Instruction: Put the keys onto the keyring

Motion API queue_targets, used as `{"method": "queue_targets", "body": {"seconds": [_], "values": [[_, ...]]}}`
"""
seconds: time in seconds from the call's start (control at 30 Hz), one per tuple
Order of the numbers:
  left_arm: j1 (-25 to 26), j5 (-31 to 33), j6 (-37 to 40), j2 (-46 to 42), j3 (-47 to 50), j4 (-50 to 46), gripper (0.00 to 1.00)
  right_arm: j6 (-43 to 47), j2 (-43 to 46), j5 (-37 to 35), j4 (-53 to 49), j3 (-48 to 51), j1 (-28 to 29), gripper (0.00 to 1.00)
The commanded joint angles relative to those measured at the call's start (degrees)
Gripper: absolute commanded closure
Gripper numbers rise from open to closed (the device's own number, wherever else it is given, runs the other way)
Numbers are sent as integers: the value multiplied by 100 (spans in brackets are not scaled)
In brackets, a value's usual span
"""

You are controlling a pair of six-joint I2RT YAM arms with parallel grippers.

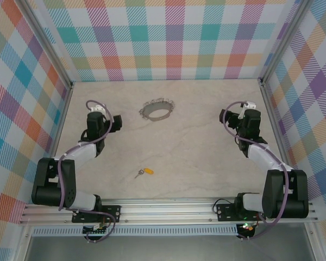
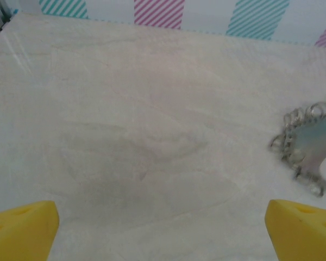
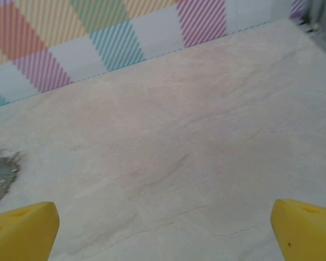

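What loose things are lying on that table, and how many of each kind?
key (silver, yellow head): 1
keyring (grey metal, fringed with small loops): 1
Total: 2

On the table [image 1: 195, 163], keyring [image 1: 157, 110] far and central, key [image 1: 144, 172] toward the near edge, well apart.
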State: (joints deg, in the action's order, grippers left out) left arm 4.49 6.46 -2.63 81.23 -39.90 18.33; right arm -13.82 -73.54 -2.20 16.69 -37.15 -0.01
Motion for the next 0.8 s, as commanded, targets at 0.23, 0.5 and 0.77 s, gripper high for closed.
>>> {"method": "queue_targets", "body": {"seconds": [0.23, 0.5, 0.77], "values": [[846, -592, -1682, 587, -1999, -2362, 7, -990, -734, 2473, -915, -744, 309, 14], [1519, -657, -2358, 1357, -2709, -2726, 9, -884, -2147, 2147, -1964, -2223, 1501, 31], [1520, -698, -2680, 1479, -2918, -2923, 8, -905, -3673, 2019, -2754, -3955, 1971, 54]]}}
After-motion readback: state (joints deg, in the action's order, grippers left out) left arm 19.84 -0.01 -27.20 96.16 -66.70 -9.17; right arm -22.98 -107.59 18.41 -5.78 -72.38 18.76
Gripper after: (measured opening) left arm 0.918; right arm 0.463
